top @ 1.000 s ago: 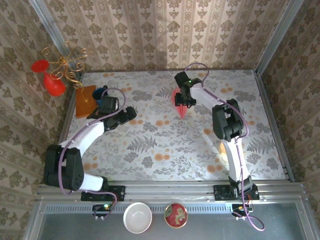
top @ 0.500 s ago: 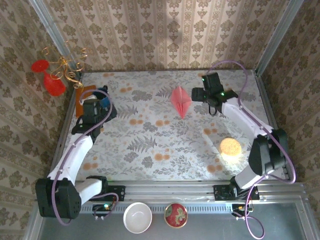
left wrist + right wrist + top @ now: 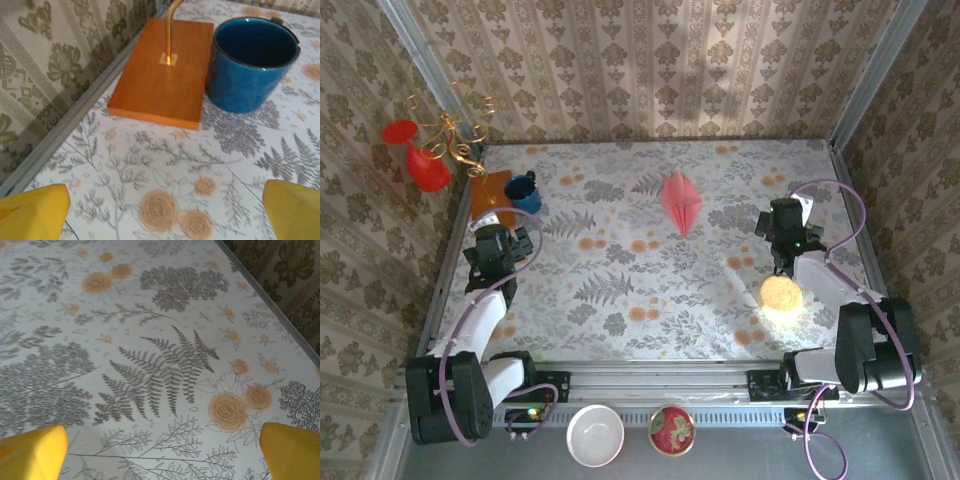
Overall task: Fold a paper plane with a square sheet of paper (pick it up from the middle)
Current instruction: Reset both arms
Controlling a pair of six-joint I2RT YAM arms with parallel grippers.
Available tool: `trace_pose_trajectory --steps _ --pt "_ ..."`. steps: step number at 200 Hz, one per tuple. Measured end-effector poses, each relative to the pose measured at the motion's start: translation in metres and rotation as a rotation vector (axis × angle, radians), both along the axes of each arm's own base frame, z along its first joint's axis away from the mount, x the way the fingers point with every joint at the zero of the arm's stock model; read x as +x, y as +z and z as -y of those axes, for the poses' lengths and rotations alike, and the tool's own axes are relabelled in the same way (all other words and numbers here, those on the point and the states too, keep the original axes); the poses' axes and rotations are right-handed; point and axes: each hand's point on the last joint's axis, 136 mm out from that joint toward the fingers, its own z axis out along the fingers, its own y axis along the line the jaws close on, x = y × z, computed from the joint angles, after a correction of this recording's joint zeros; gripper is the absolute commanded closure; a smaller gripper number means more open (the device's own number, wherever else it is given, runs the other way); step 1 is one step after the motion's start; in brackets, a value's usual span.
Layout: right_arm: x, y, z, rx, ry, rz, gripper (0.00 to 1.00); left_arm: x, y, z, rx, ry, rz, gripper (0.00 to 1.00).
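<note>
While fingers gape, paper plane untouched

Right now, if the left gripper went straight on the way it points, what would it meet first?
Probably the orange-brown board, its near edge ahead of the left gripper; the blue mug sits just right of that line.

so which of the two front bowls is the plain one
The white bowl, on the left; the red bowl to its right has a pale pattern inside.
</note>
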Motion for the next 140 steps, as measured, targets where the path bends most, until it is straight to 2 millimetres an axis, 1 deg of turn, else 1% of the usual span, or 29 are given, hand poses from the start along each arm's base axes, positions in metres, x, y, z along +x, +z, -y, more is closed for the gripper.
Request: trace_pose_trajectory --steps 19,38,55,74,90,112,131,140 --pt "-0.001 -0.011 0.006 -0.001 0.001 0.027 0.00 0.011 -0.003 -0.001 0.017 -0.034 0.031 0.00" --pt "0.008 -0.020 0.006 0.007 0.031 0.060 0.00 0.021 -0.018 0.007 0.026 -0.096 0.040 0.00" --pt "0.018 -0.027 0.001 0.010 0.077 0.083 0.00 0.027 -0.034 0.011 0.006 -0.133 0.042 0.00" --pt "0.027 -0.028 -0.009 0.022 0.146 0.109 0.00 0.033 -0.044 0.014 -0.016 -0.173 0.059 0.00" --pt "0.033 -0.024 -0.018 0.031 0.211 0.152 0.00 0.040 -0.046 0.021 -0.024 -0.222 0.087 0.00" --pt "0.034 -0.023 -0.030 0.038 0.287 0.197 0.00 0.044 -0.045 0.033 -0.026 -0.289 0.114 0.00" --pt "0.033 -0.031 -0.038 0.047 0.339 0.208 0.00 0.049 -0.041 0.045 0.000 -0.344 0.142 0.00" --pt "0.033 -0.034 -0.041 0.048 0.358 0.208 0.00 0.052 -0.044 0.052 0.013 -0.369 0.144 0.00"
